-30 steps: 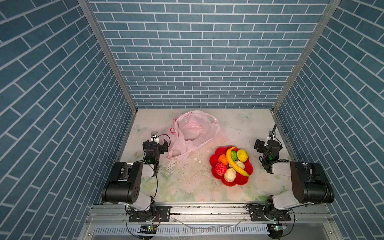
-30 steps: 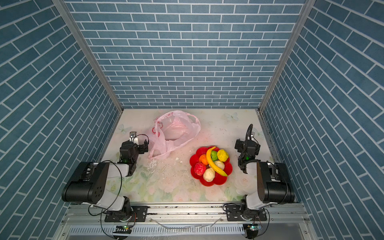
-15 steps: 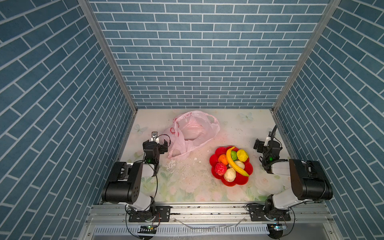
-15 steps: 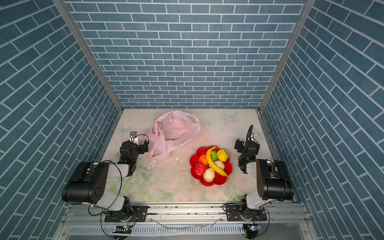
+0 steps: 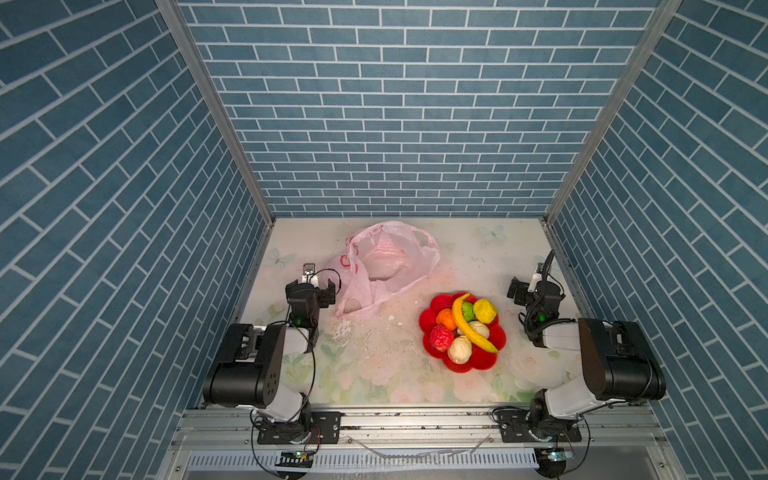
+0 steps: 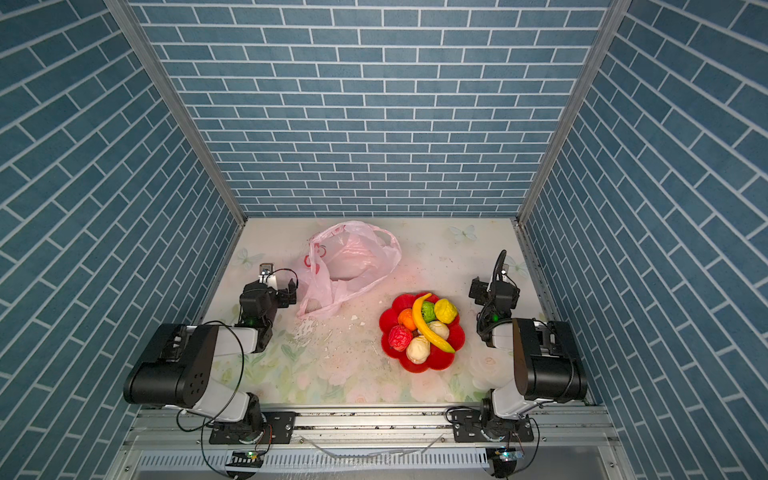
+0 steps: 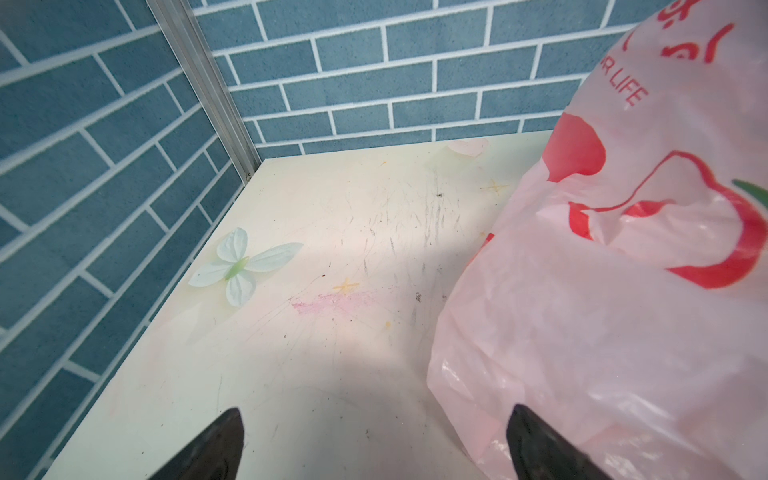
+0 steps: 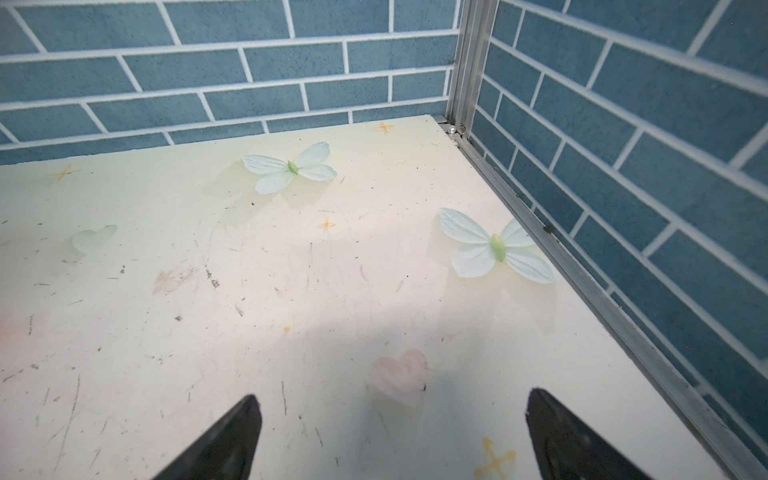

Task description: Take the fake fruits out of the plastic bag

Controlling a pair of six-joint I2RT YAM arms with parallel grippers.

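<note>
The plastic bag (image 5: 388, 266) (image 6: 353, 259), pale pink with red print, lies slumped and open at the back middle of the table. The fake fruits (image 5: 461, 330) (image 6: 422, 328) are heaped in a red flower-shaped dish (image 5: 484, 365): a banana across orange, green, yellow, red and two cream ones. No fruit shows inside the bag. My left gripper (image 5: 311, 289) (image 6: 270, 293) (image 7: 376, 415) is open and empty, with one fingertip right at the bag's (image 7: 602, 311) near edge. My right gripper (image 5: 536, 287) (image 6: 494, 290) (image 8: 394, 399) is open over bare table, right of the dish.
Blue brick walls close in the table (image 5: 374, 374) on three sides, with metal rails along the side edges. White crumbs and scuffs (image 5: 353, 332) lie between the bag and the dish. Both arm bases sit at the front edge.
My right arm has shifted very slightly. The left arm, the bag and the fruits are where they were.
</note>
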